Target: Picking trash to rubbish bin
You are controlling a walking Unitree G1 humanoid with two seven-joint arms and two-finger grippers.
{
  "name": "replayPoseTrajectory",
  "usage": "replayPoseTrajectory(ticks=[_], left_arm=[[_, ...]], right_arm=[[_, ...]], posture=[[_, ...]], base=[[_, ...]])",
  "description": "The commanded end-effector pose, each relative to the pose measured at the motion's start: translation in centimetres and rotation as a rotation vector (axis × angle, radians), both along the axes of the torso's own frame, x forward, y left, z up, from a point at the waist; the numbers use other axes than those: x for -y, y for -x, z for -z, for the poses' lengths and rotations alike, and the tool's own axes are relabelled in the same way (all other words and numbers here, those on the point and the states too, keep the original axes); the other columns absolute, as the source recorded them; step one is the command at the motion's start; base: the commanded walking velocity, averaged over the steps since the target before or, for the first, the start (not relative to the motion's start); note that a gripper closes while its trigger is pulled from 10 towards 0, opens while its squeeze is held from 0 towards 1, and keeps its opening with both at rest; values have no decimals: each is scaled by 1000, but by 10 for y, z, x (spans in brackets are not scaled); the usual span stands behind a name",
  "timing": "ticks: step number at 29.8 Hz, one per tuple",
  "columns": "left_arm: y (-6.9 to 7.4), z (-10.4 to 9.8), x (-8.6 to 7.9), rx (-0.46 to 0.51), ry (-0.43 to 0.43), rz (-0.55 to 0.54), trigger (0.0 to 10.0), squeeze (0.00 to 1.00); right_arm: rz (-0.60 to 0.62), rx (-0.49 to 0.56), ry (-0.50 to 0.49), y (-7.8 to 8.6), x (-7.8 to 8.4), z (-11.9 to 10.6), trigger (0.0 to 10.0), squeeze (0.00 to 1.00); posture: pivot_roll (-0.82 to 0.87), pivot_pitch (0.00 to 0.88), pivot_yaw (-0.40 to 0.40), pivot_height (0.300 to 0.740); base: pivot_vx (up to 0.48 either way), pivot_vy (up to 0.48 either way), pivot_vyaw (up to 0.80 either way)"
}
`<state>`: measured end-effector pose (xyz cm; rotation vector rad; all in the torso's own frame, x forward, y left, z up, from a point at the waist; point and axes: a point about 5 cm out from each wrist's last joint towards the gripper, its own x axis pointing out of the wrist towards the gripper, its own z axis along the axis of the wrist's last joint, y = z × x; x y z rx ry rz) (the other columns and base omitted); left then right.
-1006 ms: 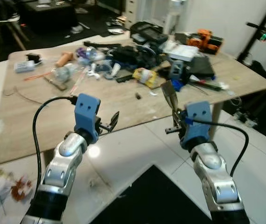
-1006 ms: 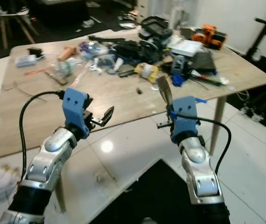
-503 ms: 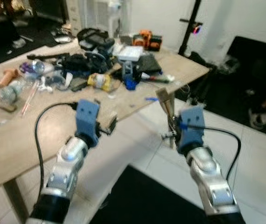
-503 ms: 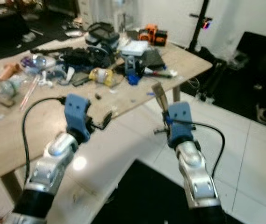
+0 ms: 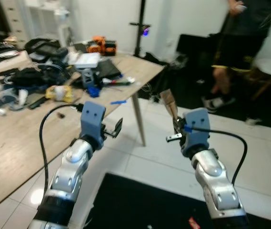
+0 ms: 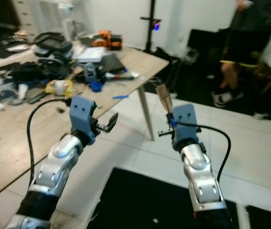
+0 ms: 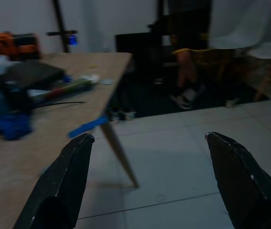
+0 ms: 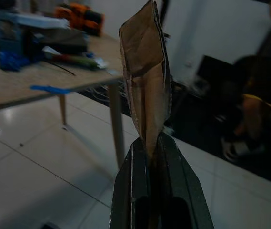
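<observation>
While both silver arms reach forward at about the same height, the right gripper [image 6: 169, 120] points forward and its two long black fingers [image 8: 173, 186] are clenched on a flat brown piece of cardboard trash [image 8: 145, 81]. The left gripper [image 5: 114, 129] is held out over the edge of the light wooden table [image 5: 11, 138]. Its two black fingers [image 7: 71, 179] are spread far apart with nothing between them. A black cable [image 5: 47, 129] loops from the blue block on the left wrist back down along the arm. Another black cable does the same on the right arm.

The cardboard trash is thin, long and folded down its middle, so it looks a bit like a narrow leaf. Its top end is wider and tilts a little to one side. Its bottom end sits squeezed between the right fingers. It stands up above the right gripper, over the white tiled floor [image 5: 268, 162] and well apart from the table.

On the far part of the table lies a heap of mixed things: a yellow packet [image 5: 61, 92], a blue toy-like block [image 5: 93, 90], an orange and black tool [image 5: 101, 46] and dark bags and wires. A small blue strip [image 5: 118, 101] lies near the table's edge.

A person in dark clothes [image 5: 242, 43] stands at the back on the robot's right side, near a black stand with a small purple light [image 5: 145, 32]. A black mat [image 5: 140, 205] lies on the floor right under the arms.
</observation>
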<state>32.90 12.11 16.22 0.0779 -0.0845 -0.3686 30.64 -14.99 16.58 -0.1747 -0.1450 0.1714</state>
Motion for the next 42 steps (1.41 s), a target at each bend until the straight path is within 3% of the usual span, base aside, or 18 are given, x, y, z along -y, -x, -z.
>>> replayPoseTrajectory(ticks=[1,15,27,42], left_arm=[[0,7,0,-25,-15,-10,10000,0],[-3,6,3,-17,-43,-9,10000,0],[-4,7,-9,-23,-59,-69,10000,0],[-8,9,-7,-39,-44,-90,10000,0]], right_arm=[[4,-33,-5,0,1,9,10000,0],[1,-41,-11,-2,0,11,10000,0],[-20,-59,-6,-6,-5,17,10000,0],[-14,-51,-5,-4,-6,16,10000,0]], posture=[[-88,41,-15,740],[-69,40,-30,740],[-53,45,-42,740],[-83,56,-6,740]], base=[[0,0,-800],[0,0,-800],[0,0,-800],[0,0,-800]])
